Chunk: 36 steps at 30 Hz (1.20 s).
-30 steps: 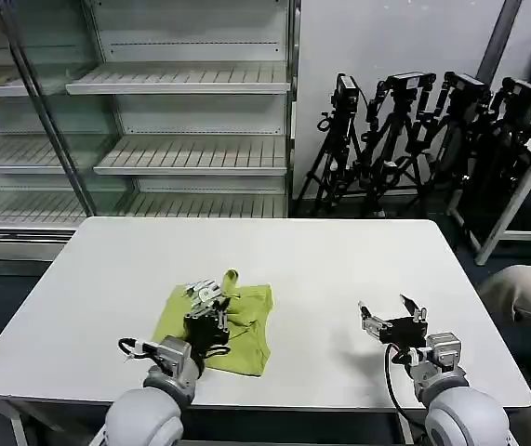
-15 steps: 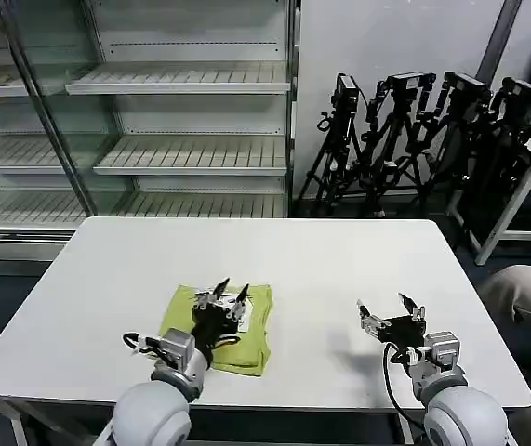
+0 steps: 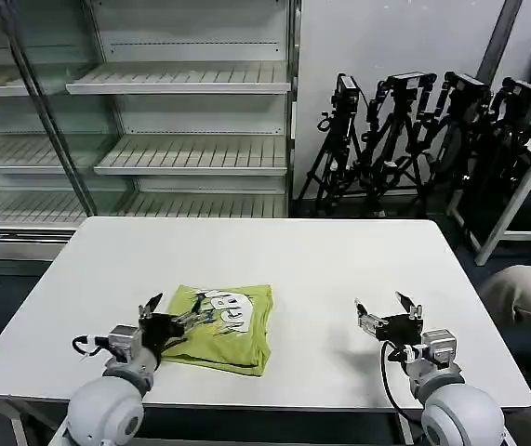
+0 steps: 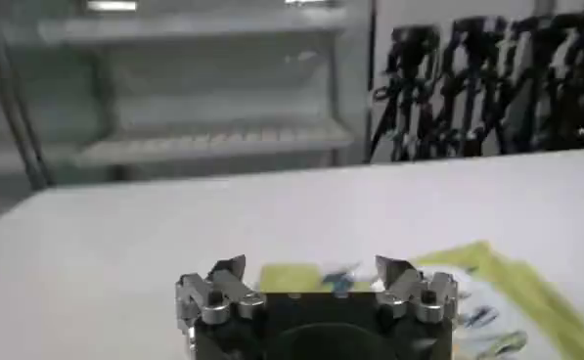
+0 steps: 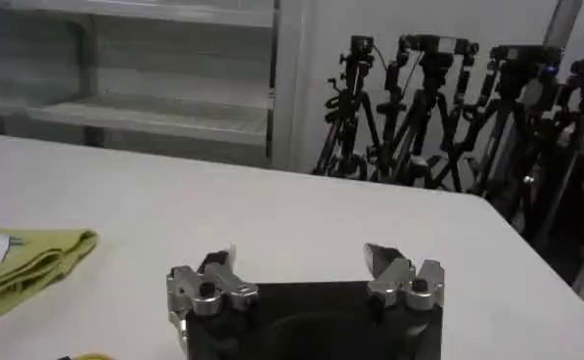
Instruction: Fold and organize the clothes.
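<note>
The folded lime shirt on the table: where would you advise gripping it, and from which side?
Probably the folded shirt is best pinched at its left edge, coming in low from the robot's left: it lies flat, and the open left gripper sits beside that edge. The open right gripper is farther off.

lime shirt point(image 3: 220, 319) w/ white print, white table point(image 3: 339, 269)

The table point(image 3: 321, 269) has a smooth, matt white top, like laminate. On it lies the shirt point(image 3: 246, 330), soft thin lime cloth, matt and lightly creased, with a white printed patch on its upper face. The left gripper point(image 3: 170, 314) and right gripper point(image 3: 388, 308) have matt black plastic-looking bodies and bare silvery metal fingers point(image 4: 223, 284) with a dull sheen. The shelves point(image 3: 191, 153) behind look like pale painted metal with ribbed decks.
</note>
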Available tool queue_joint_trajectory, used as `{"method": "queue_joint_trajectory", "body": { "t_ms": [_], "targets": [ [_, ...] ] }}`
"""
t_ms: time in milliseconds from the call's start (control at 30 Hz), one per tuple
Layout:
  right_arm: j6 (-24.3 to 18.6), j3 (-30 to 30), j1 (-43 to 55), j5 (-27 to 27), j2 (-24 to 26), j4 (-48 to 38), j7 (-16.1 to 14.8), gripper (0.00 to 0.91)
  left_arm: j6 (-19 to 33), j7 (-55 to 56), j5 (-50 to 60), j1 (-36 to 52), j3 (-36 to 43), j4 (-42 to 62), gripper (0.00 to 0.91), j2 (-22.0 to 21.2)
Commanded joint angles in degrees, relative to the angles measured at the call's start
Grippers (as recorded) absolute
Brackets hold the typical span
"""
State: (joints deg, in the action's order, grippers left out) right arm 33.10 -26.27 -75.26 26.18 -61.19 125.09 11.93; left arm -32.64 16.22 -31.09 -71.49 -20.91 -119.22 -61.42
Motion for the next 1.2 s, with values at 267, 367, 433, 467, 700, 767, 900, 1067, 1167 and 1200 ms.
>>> {"method": "queue_joint_trajectory", "body": {
  "t_ms": [267,367,433,467,700,767,900,1067,1167,1200],
  "targets": [
    [0.0,-0.3,0.1,0.0,0.2,-0.2,0.0,0.907,-0.5,-3.4,-10.3,-0.4,-4.7,8.7,0.020,-0.6],
    [0.0,-0.4,0.0,0.0,0.2,-0.2,0.0,0.907,-0.4,-3.3,-10.2,0.0,-4.6,9.2,0.020,-0.5],
    [0.0,-0.4,-0.1,0.0,0.2,-0.2,0.1,0.907,-0.5,-3.4,-10.3,-0.1,-4.4,8.9,0.020,-0.4],
    [0.0,-0.4,-0.1,0.0,0.2,-0.2,0.1,0.907,-0.5,-3.4,-10.4,-0.2,-4.3,8.7,0.020,-0.4],
    [0.0,-0.4,0.1,0.0,0.2,-0.3,0.1,0.907,-0.4,-5.6,-15.3,-0.8,-5.4,7.6,0.020,0.0],
    [0.0,-0.4,0.1,0.0,0.2,-0.4,0.1,0.907,-0.3,-6.0,-15.7,-0.8,-5.6,7.4,0.010,-0.2],
    [0.0,-0.1,0.0,-0.1,0.0,-0.3,0.2,0.907,0.1,-6.4,-15.7,-0.6,-5.4,7.4,0.010,-0.7],
    [0.0,0.0,0.3,-0.1,0.1,-0.2,0.2,0.907,1.8,-7.6,-14.3,-0.3,-5.6,6.9,0.010,-1.1],
    [0.0,0.1,0.5,-0.1,0.2,-0.2,0.3,0.907,2.5,-8.2,-13.6,0.2,-7.9,6.9,0.000,0.2],
    [0.0,0.2,0.5,-0.1,0.2,-0.1,0.3,0.907,2.4,-8.1,-13.6,0.4,-9.1,6.8,0.000,0.9]
  ]
}}
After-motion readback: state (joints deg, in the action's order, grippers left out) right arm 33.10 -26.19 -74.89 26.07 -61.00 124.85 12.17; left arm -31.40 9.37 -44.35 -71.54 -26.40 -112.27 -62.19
